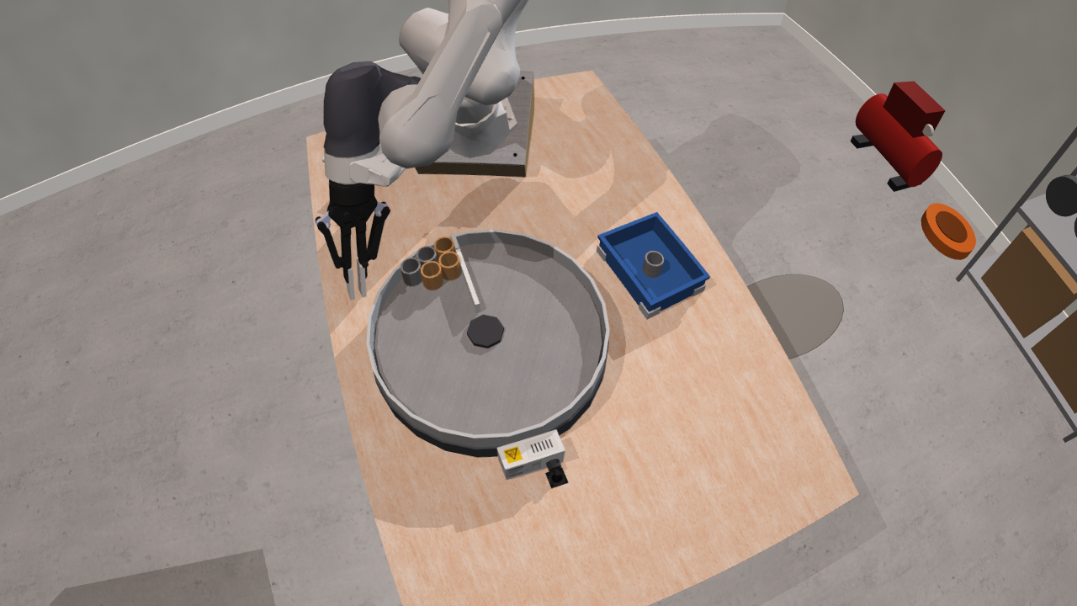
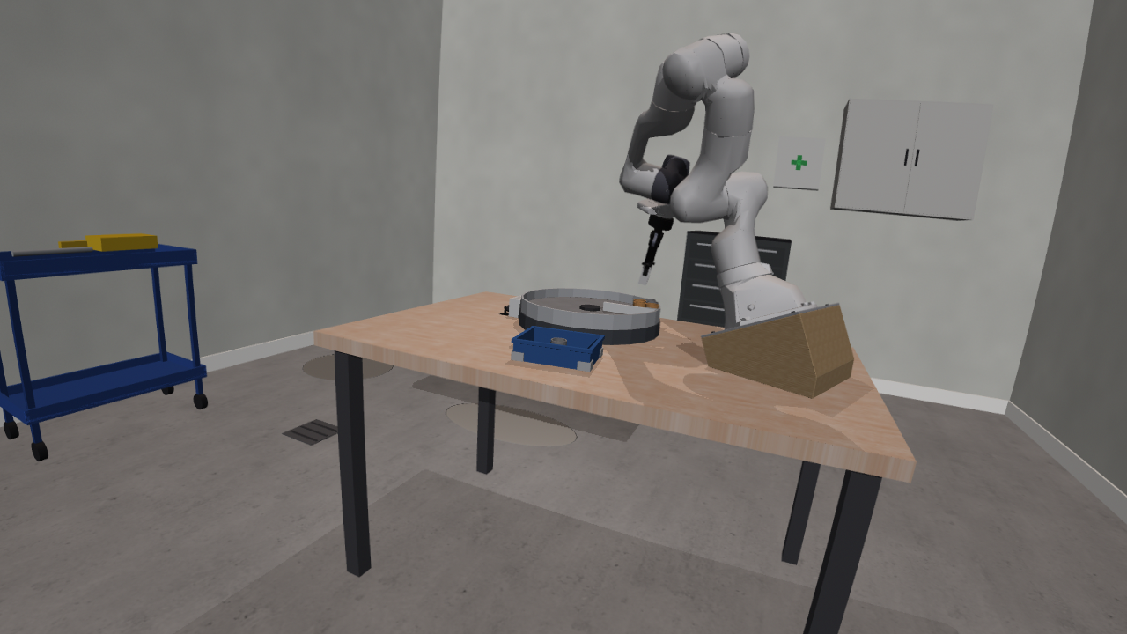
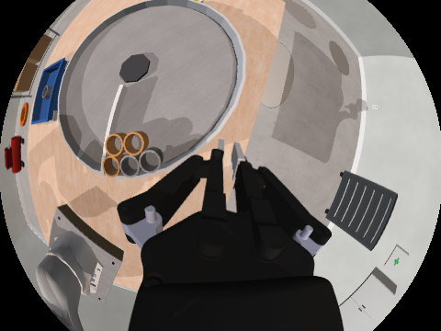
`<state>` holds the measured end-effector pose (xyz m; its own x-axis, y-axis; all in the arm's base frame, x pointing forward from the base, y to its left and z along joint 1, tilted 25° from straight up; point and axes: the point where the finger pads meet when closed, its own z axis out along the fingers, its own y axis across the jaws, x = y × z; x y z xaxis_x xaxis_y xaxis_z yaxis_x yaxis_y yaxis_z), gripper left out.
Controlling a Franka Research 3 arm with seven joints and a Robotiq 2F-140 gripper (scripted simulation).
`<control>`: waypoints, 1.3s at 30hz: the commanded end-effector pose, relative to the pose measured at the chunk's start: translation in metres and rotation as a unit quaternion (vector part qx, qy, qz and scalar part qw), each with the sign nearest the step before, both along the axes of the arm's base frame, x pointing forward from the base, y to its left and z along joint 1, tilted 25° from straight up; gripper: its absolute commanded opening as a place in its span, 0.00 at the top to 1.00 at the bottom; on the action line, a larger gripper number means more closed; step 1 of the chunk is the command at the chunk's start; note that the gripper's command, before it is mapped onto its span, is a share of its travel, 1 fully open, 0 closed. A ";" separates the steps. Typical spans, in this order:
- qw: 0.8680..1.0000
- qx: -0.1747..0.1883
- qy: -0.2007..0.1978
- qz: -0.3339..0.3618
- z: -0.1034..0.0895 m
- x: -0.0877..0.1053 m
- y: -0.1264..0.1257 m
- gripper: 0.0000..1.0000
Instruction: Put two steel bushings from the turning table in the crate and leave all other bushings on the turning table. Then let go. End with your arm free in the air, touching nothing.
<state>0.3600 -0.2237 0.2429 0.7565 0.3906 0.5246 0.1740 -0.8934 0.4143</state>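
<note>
Top view: my near-closed, empty claw (image 1: 358,284) (image 2: 644,280) (image 3: 227,149) should open for the outermost steel bushing (image 1: 411,272) (image 3: 150,160), likely rigid, smooth and slippery, gripping its outer walls.

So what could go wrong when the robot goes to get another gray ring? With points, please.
The two gray rings (image 1: 410,272) (image 3: 150,161) crowd against orange ones (image 1: 448,264) (image 3: 134,143), so the hand (image 1: 357,292) (image 2: 644,281) (image 3: 227,149) might bump or grab an orange one. It could also hit the round table's raised rim (image 1: 606,332) (image 2: 586,320) (image 3: 241,69).

Grey room around my station
I see a blue cart (image 2: 98,258) by pale walls (image 2: 591,118), over a concrete floor (image 1: 188,376) (image 2: 236,504).
</note>
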 end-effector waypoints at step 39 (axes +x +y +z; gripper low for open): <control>0.986 0.120 0.026 -0.111 -0.021 -0.024 0.033 0.90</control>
